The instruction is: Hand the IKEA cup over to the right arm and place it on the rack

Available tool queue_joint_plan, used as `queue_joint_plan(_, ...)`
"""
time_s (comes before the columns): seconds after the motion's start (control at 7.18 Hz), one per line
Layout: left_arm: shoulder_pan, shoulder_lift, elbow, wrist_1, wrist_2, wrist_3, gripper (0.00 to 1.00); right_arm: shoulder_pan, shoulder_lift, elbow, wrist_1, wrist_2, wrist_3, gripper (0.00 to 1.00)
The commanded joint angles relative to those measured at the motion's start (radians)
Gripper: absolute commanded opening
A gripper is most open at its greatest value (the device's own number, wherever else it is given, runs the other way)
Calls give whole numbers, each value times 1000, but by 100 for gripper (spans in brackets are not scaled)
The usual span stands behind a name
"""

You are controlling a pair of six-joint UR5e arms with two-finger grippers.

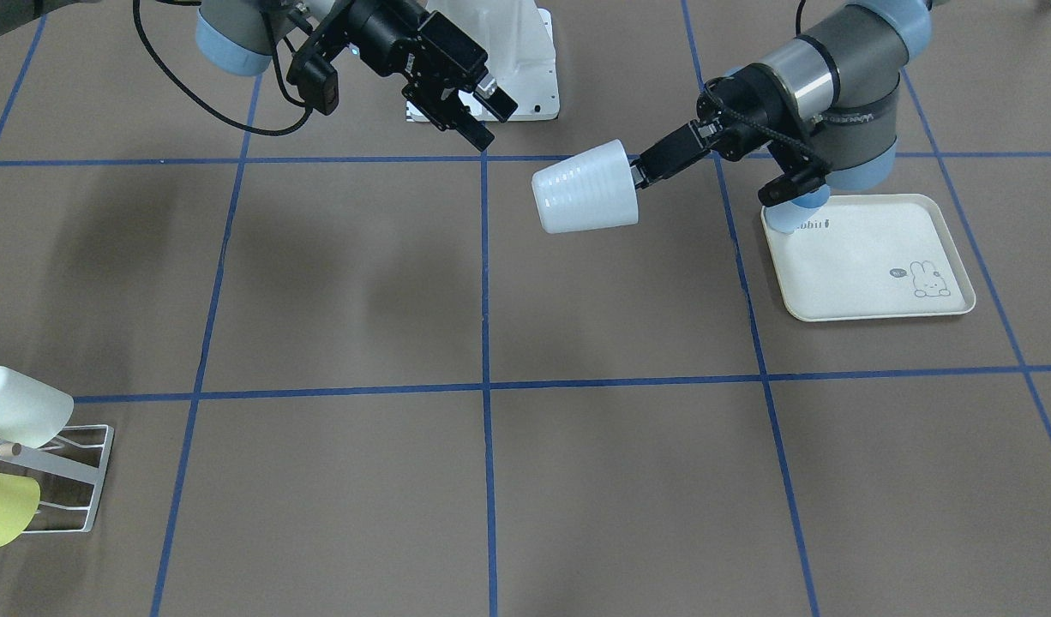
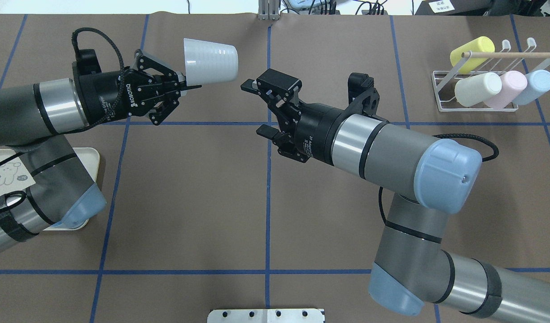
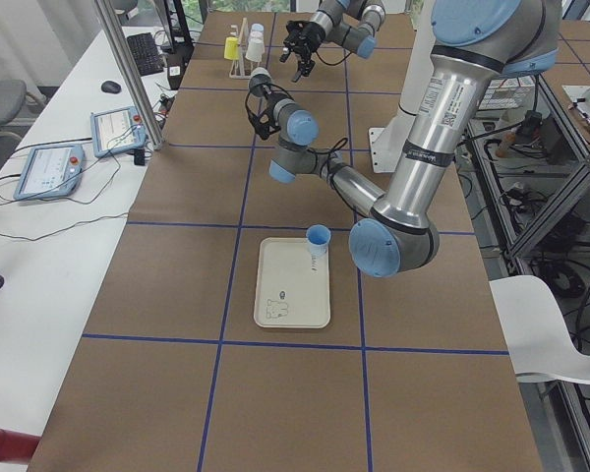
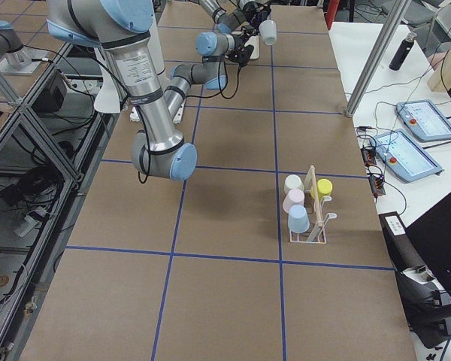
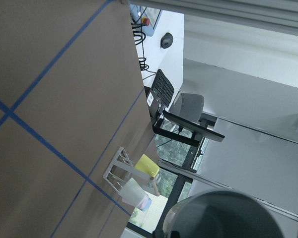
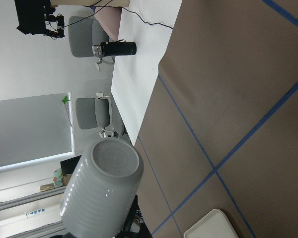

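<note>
A white ribbed cup (image 2: pixel 210 63) hangs on its side above the table, also in the front view (image 1: pixel 585 187). My left gripper (image 2: pixel 185 85) is shut on its rim, seen from the front too (image 1: pixel 637 176). The cup's base points at my right gripper (image 2: pixel 255 107), which is open and empty, a short way from the cup (image 1: pixel 494 124). The right wrist view shows the cup's base (image 6: pixel 102 188). The white wire rack (image 2: pixel 477 96) with a wooden dowel stands at the far right and holds several pastel cups. It sits at the front view's lower left (image 1: pixel 63 480).
A cream rabbit-print tray (image 1: pixel 868 257) lies under my left arm, with a small blue cup (image 3: pixel 318 239) on it. The tray's corner shows in the overhead view (image 2: pixel 89 157). The robot's white base (image 1: pixel 534 68) stands behind the grippers.
</note>
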Motion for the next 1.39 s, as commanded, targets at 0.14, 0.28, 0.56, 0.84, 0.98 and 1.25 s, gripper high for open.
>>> queue_joint_plan(0.14,23,0,-6,-60,-1,-60,0,0,2,-5,59,0,61,99)
queue_joint_plan(0.28,36,0,-7,-62,-4,-60,0,0,4,-5,61,0,61,99)
queue_joint_plan(0.56,67,0,-18,-71,-10,-65,0,-2,4,-8,81,0,61,99)
queue_joint_plan(0.84,93,0,-44,-71,-10,-65,0,-2,4,-10,82,0,61,98)
queue_joint_plan(0.98,101,0,-44,-71,-10,-65,0,-2,2,-10,82,0,61,98)
queue_joint_plan(1.25,110,0,-46,-72,-12,-65,0,0,2,-14,101,-1,61,96)
